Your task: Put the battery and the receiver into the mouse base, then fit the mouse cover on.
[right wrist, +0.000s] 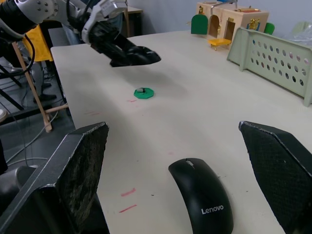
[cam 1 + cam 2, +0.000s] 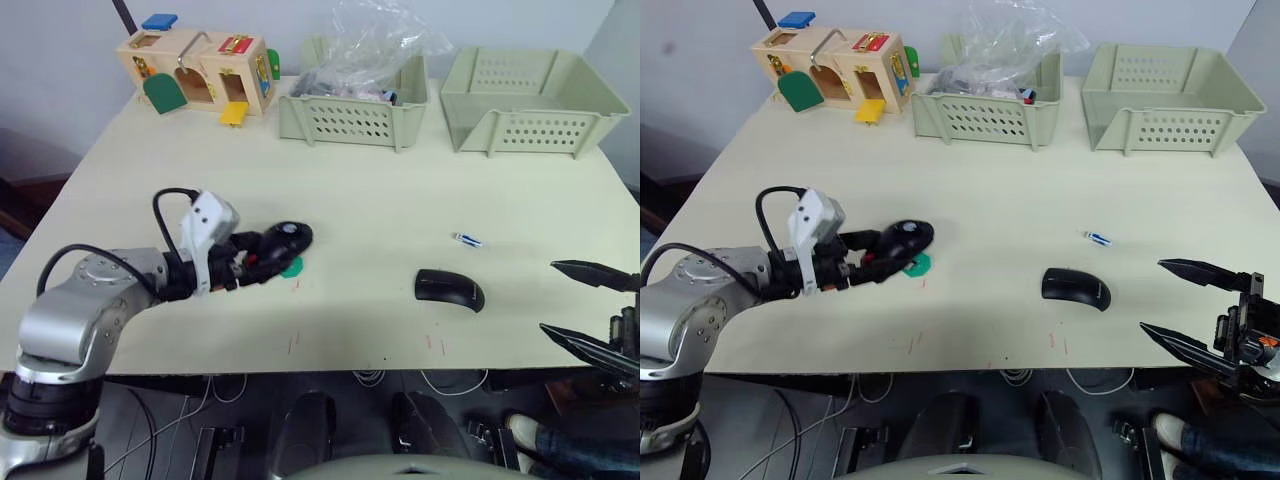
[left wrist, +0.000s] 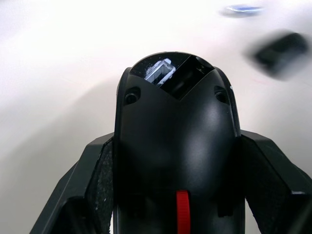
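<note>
My left gripper (image 2: pixel 272 247) is shut on the mouse base (image 2: pixel 288 237), a black shell with a red mark (image 3: pixel 182 212) and an open hollow compartment (image 3: pixel 183 78). In the right wrist view the base (image 1: pixel 134 54) hangs a little above the table. Just below it lies a green disc (image 1: pixel 144 92) carrying a small grey piece that looks like the receiver. The glossy black mouse cover (image 2: pixel 449 289) rests dome-up right of centre. The battery (image 2: pixel 467 239), white with a blue end, lies behind the cover. My right gripper (image 2: pixel 547 297) stands open at the table's right front, nothing between its fingers.
At the back edge stand a wooden latch-board toy (image 2: pixel 200 70), a green basket (image 2: pixel 355 118) holding a clear plastic bag, and a second green basket (image 2: pixel 530 100). Small red marks dot the table (image 2: pixel 360 190) near its front edge.
</note>
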